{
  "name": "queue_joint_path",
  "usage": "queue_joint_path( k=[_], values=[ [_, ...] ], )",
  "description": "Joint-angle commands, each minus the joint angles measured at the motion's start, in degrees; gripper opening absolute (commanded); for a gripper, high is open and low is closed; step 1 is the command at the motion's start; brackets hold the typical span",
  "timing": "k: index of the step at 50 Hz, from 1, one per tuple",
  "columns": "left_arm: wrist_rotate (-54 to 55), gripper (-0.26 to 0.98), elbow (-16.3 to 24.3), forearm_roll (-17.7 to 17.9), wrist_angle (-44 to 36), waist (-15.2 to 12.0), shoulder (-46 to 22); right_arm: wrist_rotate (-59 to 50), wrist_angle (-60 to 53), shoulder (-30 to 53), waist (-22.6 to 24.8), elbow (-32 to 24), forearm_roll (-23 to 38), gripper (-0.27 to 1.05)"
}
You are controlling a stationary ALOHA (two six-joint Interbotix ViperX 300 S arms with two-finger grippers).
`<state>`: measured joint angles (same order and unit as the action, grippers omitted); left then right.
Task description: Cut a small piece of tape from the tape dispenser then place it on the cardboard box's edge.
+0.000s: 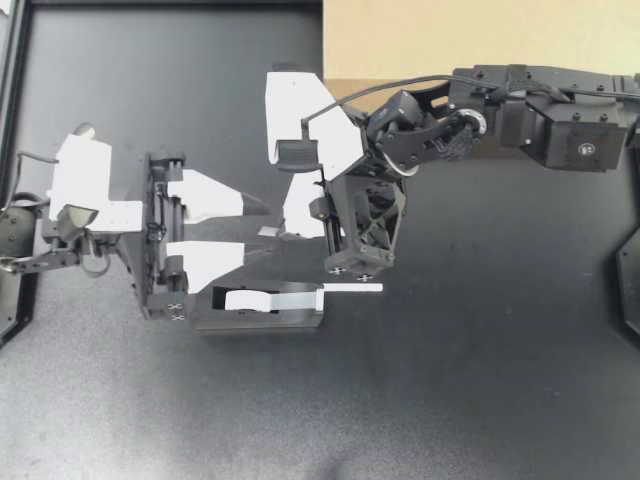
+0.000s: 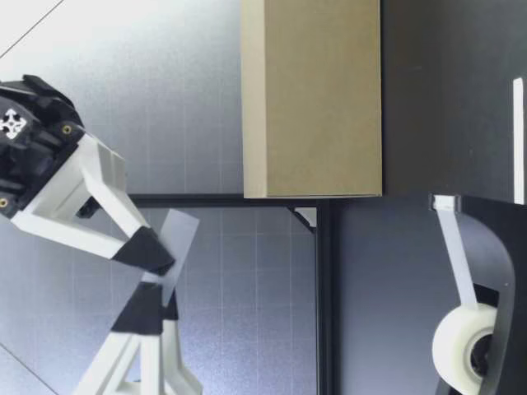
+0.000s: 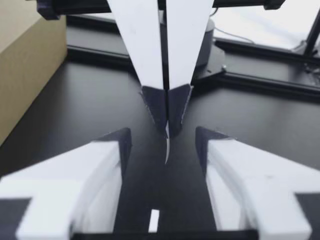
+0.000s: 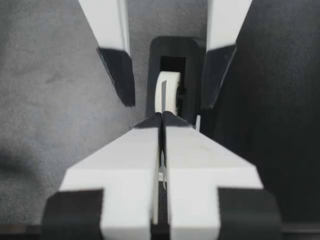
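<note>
Right end effector (image 1: 285, 225) pinches the tape strip (image 3: 167, 149); we judge it limp, sticky, best taken by its dangling end.

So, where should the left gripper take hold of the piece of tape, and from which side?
Probably the free end of the piece of tape sticking out past my right gripper, which pinches it near its middle. My open left gripper should come straight ahead: the strip is edge-on between its fingers, so they would close on the flat faces.

Bright even light, near foreground blurred
</note>
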<state>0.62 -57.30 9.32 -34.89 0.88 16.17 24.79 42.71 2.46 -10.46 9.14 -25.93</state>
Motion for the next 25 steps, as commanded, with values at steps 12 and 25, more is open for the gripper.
queue_joint_path(
  k=[12, 25],
  values=[
    [0.18, 0.27, 1.41, 0.09, -0.53, 0.09, 0.18, 0.0, 0.09, -0.88, 0.18, -1.76, -0.18, -0.09],
    [0.0, -0.1, 0.88, 0.0, -0.53, 0.09, 0.62, 0.09, 0.35, -0.88, 0.18, -1.76, -0.09, -0.09]
  ],
)
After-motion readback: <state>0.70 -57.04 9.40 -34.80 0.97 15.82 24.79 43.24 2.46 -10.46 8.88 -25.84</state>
